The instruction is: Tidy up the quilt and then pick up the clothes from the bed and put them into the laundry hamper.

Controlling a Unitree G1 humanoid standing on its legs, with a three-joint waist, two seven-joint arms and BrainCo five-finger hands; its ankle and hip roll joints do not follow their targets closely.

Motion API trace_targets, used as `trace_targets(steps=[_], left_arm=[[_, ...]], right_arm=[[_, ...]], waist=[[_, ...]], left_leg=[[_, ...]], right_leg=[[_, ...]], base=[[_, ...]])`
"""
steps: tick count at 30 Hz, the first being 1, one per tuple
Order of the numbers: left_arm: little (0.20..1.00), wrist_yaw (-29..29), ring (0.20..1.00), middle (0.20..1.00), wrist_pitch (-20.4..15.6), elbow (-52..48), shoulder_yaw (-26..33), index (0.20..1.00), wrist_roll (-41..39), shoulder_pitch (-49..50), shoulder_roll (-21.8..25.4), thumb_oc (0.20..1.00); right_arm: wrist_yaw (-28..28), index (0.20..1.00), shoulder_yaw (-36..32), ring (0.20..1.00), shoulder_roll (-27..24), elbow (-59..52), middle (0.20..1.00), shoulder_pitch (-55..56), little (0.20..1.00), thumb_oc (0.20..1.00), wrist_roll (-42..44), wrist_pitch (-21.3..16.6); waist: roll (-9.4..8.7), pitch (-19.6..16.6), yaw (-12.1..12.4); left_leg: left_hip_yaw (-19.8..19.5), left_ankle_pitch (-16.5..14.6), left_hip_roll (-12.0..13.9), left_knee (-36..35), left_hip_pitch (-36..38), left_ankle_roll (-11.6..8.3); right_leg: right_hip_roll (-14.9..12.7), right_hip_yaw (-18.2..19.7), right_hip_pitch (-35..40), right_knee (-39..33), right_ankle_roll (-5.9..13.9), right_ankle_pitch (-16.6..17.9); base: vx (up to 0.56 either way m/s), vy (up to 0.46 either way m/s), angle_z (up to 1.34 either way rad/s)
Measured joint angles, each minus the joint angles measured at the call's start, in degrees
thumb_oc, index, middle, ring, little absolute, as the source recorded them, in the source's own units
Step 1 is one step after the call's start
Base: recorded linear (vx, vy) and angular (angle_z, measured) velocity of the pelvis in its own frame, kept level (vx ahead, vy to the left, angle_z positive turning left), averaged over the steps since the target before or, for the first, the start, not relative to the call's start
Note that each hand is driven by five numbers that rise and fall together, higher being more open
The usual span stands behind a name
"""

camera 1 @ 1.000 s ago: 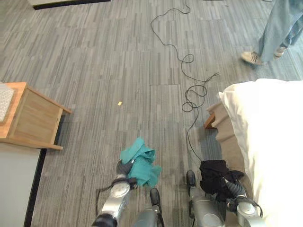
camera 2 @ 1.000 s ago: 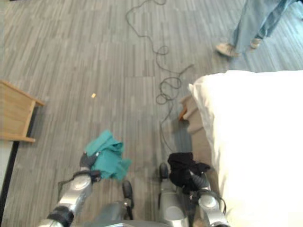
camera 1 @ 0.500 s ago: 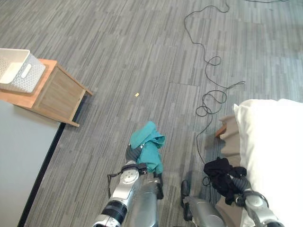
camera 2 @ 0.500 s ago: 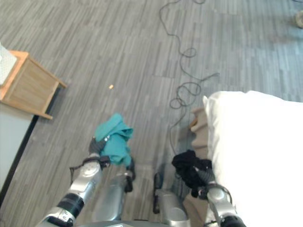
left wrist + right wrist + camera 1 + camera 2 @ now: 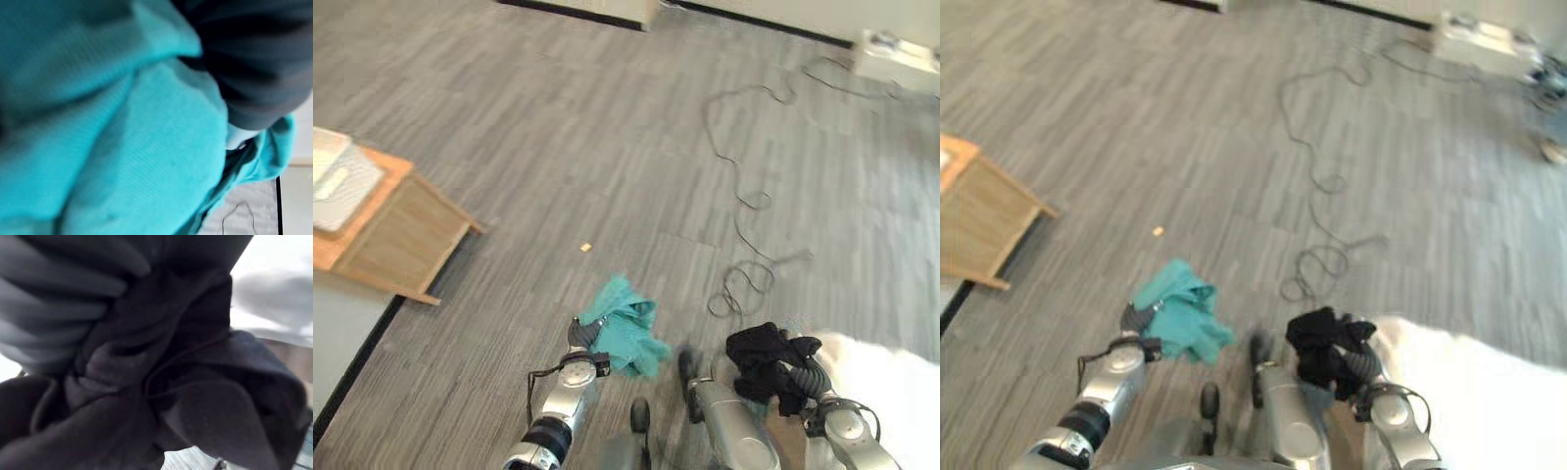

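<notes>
- Step in hand: by the look of it, the carrying stage. Both garments are off the bed [image 5: 891, 377] and held over the floor [image 5: 558, 127]; no hamper can be identified with certainty.
- Left robot hand [image 5: 579, 336]: closed round a bunched teal garment [image 5: 625, 326], which spills forward and to the inner side of the hand. The left wrist view shows teal cloth [image 5: 122, 147] pressed close against the hand's dark cover, consistent with a firm hold.
- Right robot hand [image 5: 800, 362]: curled round a crumpled black garment [image 5: 759, 357], which sits ahead of it and hangs a little below. The right wrist view shows dark folds [image 5: 195, 401] gathered against the fingers.
- The white bedding lies just beside the right robot hand on its outer side, with its corner near the black garment.
- A wooden stand [image 5: 396, 235] carrying a pale perforated basket [image 5: 337, 181] lies well apart from the left robot hand, ahead and to its outer side. Whether this basket is the hamper cannot be told.
- Loose cable [image 5: 744, 196] trails across the floor ahead of the right robot hand.
- Next move, as a judgement: locate the hamper, keep both grips closed in transit, bring each hand over the opening, and release only there. The hanging cloth ends should clear the rim.
</notes>
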Motion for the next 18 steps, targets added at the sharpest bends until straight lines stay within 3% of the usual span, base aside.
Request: trace_targets(steps=[1, 2, 3, 4, 5, 6, 7, 8, 9, 10, 11, 12, 13, 14, 15, 16, 17, 18], left_arm=[[0.2, 0.2, 0.2, 0.2, 0.3, 1.4, -0.1, 0.2, 0.0, 0.3, 1.0, 0.2], [0.2, 0.2, 0.2, 0.2, 0.4, 1.8, 0.2, 0.2, 0.0, 1.5, 1.9, 0.2], [0.2, 0.2, 0.2, 0.2, 0.5, 1.9, -0.1, 0.2, 0.0, 3.8, 3.0, 0.2], [0.2, 0.0, 0.2, 0.2, -0.6, 1.9, 1.3, 0.2, 0.6, 7.3, 2.9, 0.2], [0.2, -0.1, 0.2, 0.2, -0.3, 2.6, 1.3, 0.2, 0.6, 8.8, 1.9, 0.2], [0.2, -0.2, 0.2, 0.2, -0.3, 2.9, 1.6, 0.2, 0.5, 10.3, 0.9, 0.2], [0.2, -0.8, 0.2, 0.2, -0.6, 2.6, 2.7, 0.2, -0.4, 11.1, -0.5, 0.2], [0.2, -1.0, 0.2, 0.2, -0.6, 2.3, 2.7, 0.2, -0.7, 11.3, 0.1, 0.2], [0.2, -1.3, 0.2, 0.2, -0.5, 3.0, 2.9, 0.2, -0.8, 11.3, 1.0, 0.2], [0.2, -1.6, 0.2, 0.2, -0.3, 4.0, 4.4, 0.2, -3.1, 12.9, 1.1, 0.2], [0.2, -2.2, 0.2, 0.2, -0.1, 3.6, 4.9, 0.2, -3.0, 13.1, 1.1, 0.2], [0.2, -2.1, 0.2, 0.2, -0.1, 2.0, 5.0, 0.2, -2.9, 13.3, -0.7, 0.2], [0.2, -2.2, 0.2, 0.2, -0.4, 1.0, 5.7, 0.2, -2.9, 14.2, -1.0, 0.2], [0.2, -2.4, 0.2, 0.2, 0.3, 0.5, 4.7, 0.2, -2.8, 13.2, -1.9, 0.2], [0.2, -2.5, 0.2, 0.2, 0.3, 0.0, 4.6, 0.2, -2.7, 13.6, -1.9, 0.2], [0.2, -2.5, 0.2, 0.2, 0.1, -0.6, 4.7, 0.2, -2.6, 13.3, -1.6, 0.2], [0.2, -2.2, 0.2, 0.2, -0.5, -0.5, 5.1, 0.2, -2.6, 12.4, -0.7, 0.2], [0.2, -2.2, 0.2, 0.2, -0.4, -0.5, 5.3, 0.2, -2.6, 12.4, -0.2, 0.2]], right_arm=[[0.3, 0.2, 0.1, 0.2, 0.2, -0.6, 0.2, 0.3, 0.2, 0.2, -1.5, 0.3], [0.3, 0.2, 0.1, 0.2, 0.6, -1.0, 0.2, 0.7, 0.2, 0.2, -1.7, 0.4], [0.3, 0.2, 0.0, 0.2, 1.3, -1.1, 0.2, 1.6, 0.2, 0.2, -1.7, 0.3], [0.7, 0.2, -1.5, 0.2, 2.3, 0.5, 0.2, 2.5, 0.2, 0.2, -2.3, 0.5], [0.9, 0.2, -2.1, 0.2, 2.1, 0.9, 0.2, 2.8, 0.2, 0.2, -2.9, 0.8], [0.9, 0.2, -2.3, 0.2, 1.9, 1.9, 0.2, 1.7, 0.2, 0.2, -3.0, 0.8], [1.2, 0.2, -2.1, 0.2, 0.8, 2.7, 0.2, 0.4, 0.2, 0.2, -2.9, 1.0], [1.5, 0.2, -2.0, 0.2, 0.8, 2.5, 0.2, -0.1, 0.2, 0.2, -2.9, 1.0], [1.5, 0.2, -1.9, 0.2, 1.1, 3.7, 0.2, -1.7, 0.2, 0.2, -2.8, 1.1], [1.3, 0.2, -1.7, 0.2, 1.1, 3.8, 0.2, -4.2, 0.2, 0.2, -2.8, 0.9], [1.3, 0.2, -2.1, 0.2, 1.0, 3.9, 0.2, -5.8, 0.2, 0.2, -2.7, 0.7], [1.2, 0.2, -2.5, 0.2, -0.7, 3.2, 0.2, -7.7, 0.2, 0.2, -2.6, 0.3], [1.4, 0.2, -2.3, 0.2, -2.4, 2.3, 0.2, -8.2, 0.2, 0.2, -2.7, -0.3], [0.7, 0.2, -3.0, 0.2, -3.4, 2.8, 0.2, -7.2, 0.2, 0.2, -2.6, 0.3], [0.3, 0.2, -2.8, 0.2, -3.0, 3.3, 0.2, -6.6, 0.2, 0.2, -2.6, 0.9], [0.3, 0.2, -2.3, 0.2, -2.8, 3.6, 0.2, -6.4, 0.2, 0.2, -2.6, 1.0], [0.3, 0.2, -1.6, 0.2, -1.6, 4.5, 0.2, -7.0, 0.2, 0.2, -2.7, 1.0], [0.3, 0.2, -1.5, 0.2, -0.7, 4.9, 0.2, -6.6, 0.2, 0.2, -2.7, 1.0]], waist=[[0.32, 0.0, -0.4], [-0.27, -0.1, -0.4], [-2.01, -0.9, -0.1], [-3.34, -1.8, 0.6], [-2.84, -2.4, 1.2], [-2.51, -2.4, 1.6], [-2.51, -2.2, 3.5], [-3.43, -1.7, 5.0], [-6.96, 0.1, 6.9], [-8.74, 0.1, 7.4], [-8.12, 0.5, 8.2], [-5.6, 0.4, 7.9], [-3.81, 0.5, 7.6], [-2.33, 0.7, 6.1], [-2.2, -0.4, 6.1], [-2.3, -0.4, 6.1], [-2.25, -0.6, 6.9], [-3.27, -0.8, 7.2]], left_leg=[[-1.6, -1.2, 1.0, -0.1, 2.2, -0.86], [-2.2, -2.4, 1.6, -0.3, 4.1, -2.15], [-1.9, -3.3, 1.1, -0.2, 6.7, -3.31], [-3.4, -7.8, 1.8, 5.7, 8.6, -5.92], [-2.0, -8.4, 2.7, 11.9, 6.4, -6.62], [-1.3, -7.6, 3.4, 19.6, 2.5, -6.77], [1.5, 1.6, 6.6, 43.1, -12.6, -1.07], [3.3, 4.6, 6.6, 50.4, -16.5, -0.11], [5.0, 1.1, 4.9, 53.7, -18.0, -2.51], [6.6, -1.6, 1.1, 48.9, -20.2, -4.59], [8.8, -2.4, 0.1, 44.3, -20.9, -3.83], [11.1, -2.3, 2.3, 38.4, -21.1, -3.1], [12.0, -2.0, 2.9, 35.7, -21.1, -3.52], [19.6, -3.0, 6.1, 26.9, -20.2, -4.93], [26.6, -3.0, 6.3, 20.4, -20.0, -4.5], [30.4, -2.4, 5.8, 17.2, -20.0, -3.81], [34.8, 0.3, 4.2, 12.2, -20.6, -2.46], [37.6, 0.1, 3.8, 11.7, -20.3, -1.25]], right_leg=[[-1.3, 3.3, -1.5, -2.4, 2.38, 1.6], [-2.0, 3.3, -1.2, -0.7, 2.5, 1.6], [-3.5, 2.8, 0.6, 1.1, 0.97, -0.5], [-2.5, 1.4, -1.3, 12.4, 1.39, 3.6], [-1.2, 0.5, -0.3, 12.8, 0.68, 7.0], [0.1, -0.8, 0.9, 12.4, 0.17, 7.8], [1.2, -7.1, 1.4, 13.2, -5.3, 6.0], [1.2, -7.8, 1.9, 14.1, -6.82, 5.7], [1.1, -6.8, 3.6, 13.8, -8.14, 9.5], [2.3, -7.0, 7.9, 8.8, -5.13, 9.4], [2.5, -9.1, 10.4, 6.9, 2.08, 5.8], [3.6, -9.1, 8.4, 14.7, -2.34, 2.2], [2.4, -4.9, 7.5, 22.7, -5.62, 0.0], [-0.2, -9.5, 15.2, 16.1, -1.33, -3.7], [-0.3, -13.6, 18.4, 11.6, -1.96, -3.2], [0.0, -15.6, 20.8, 9.1, -1.43, -2.9], [1.4, -18.6, 25.6, 5.0, -2.58, -1.6], [2.3, -20.2, 26.7, 3.3, -2.14, -2.2]], base=[[0.6, -0.421, 1.4], [0.58, -0.442, 1.15], [0.69, -0.638, 0.93], [0.33, -0.589, 0.88], [0.32, -0.655, 0.76], [0.45, -0.612, 0.86], [0.36, -0.364, 0.77], [0.38, -0.22, 0.61], [0.34, -0.145, 0.27], [0.5, -0.188, 0.23], [0.56, -0.155, 0.11], [0.58, -0.116, 0.13], [0.81, -0.068, 0.87], [0.56, -0.055, 1.39], [0.58, -0.011, 1.54], [0.42, -0.021, 1.18], [0.64, -0.009, 0.82], [0.4, -0.014, 0.77]])
